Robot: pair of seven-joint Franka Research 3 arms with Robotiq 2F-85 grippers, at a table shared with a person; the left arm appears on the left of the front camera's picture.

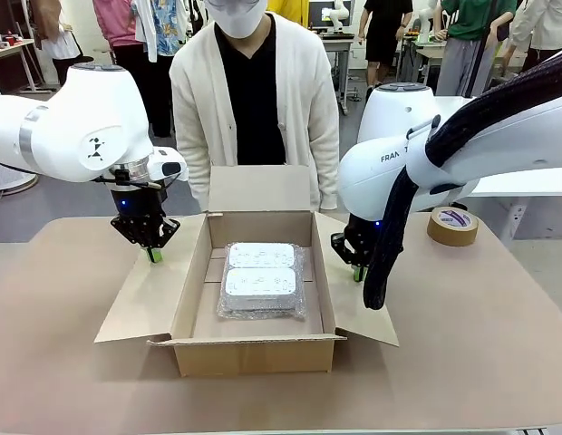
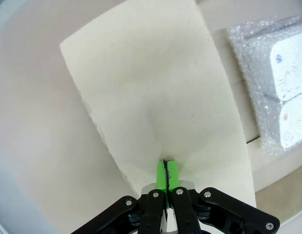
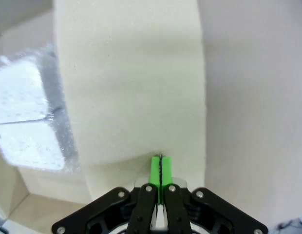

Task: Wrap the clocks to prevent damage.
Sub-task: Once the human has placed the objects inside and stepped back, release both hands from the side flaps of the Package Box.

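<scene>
Front view is showing an open cardboard box [image 1: 254, 355] sitting on the counter [image 1: 480, 353]. The two white clocks [image 1: 260, 281] are lying side by side on its floor, touching each other and already sealed in bubble wrap [image 1: 304, 304]. The left tool [image 1: 154, 255] is hanging over the left flap [image 1: 136, 308], and the right tool [image 1: 357, 272] is hanging over the right flap [image 1: 358, 317]. Both flaps are lying splayed outward.

In each wrist view the green pads [image 2: 161, 174] are pressing together with nothing between them. Their tips are sitting at or just above the flap's surface, and whether they are touching it I cannot tell. A person [image 1: 254, 100] is standing at the far side behind the rear flap [image 1: 258, 188], and a roll of tape [image 1: 452, 226] is lying near the right arm.

By my reading, the wrapping is looking finished and the step in hand is pressing the side flaps open. The next move is calling for each tool to move away from its flap, leaving the box open. The closed fingers would need to avoid skidding off the cardboard or pressing down on the wrapped clocks.
</scene>
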